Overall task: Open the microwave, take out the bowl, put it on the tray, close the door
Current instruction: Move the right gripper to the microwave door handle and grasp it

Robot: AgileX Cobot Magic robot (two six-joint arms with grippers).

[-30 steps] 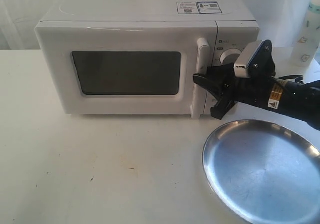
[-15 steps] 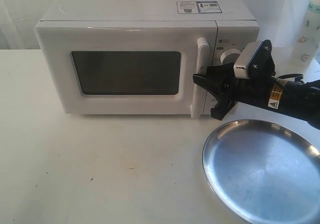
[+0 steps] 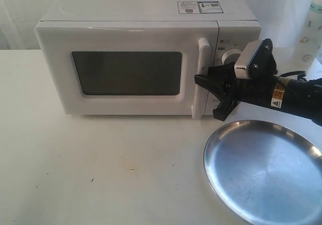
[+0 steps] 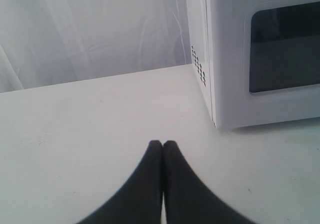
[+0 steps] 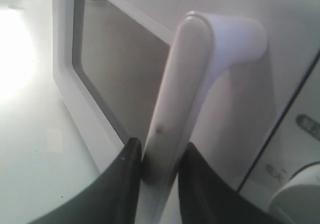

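Barely anything shifts in 1 second: the black right gripper stays clenched around the tall white bar handle on the still-shut door of the boxy white microwave, so the pull seems only starting; the left gripper is pinched empty.

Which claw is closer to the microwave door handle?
Right. The right claw grips the door handle; the left claw is shut by the opposite end of the microwave.

Seen from the exterior camera, bare table lies open from six to nine o'clock of the microwave. The tray fills four to five o'clock, and a bottle stands at three.
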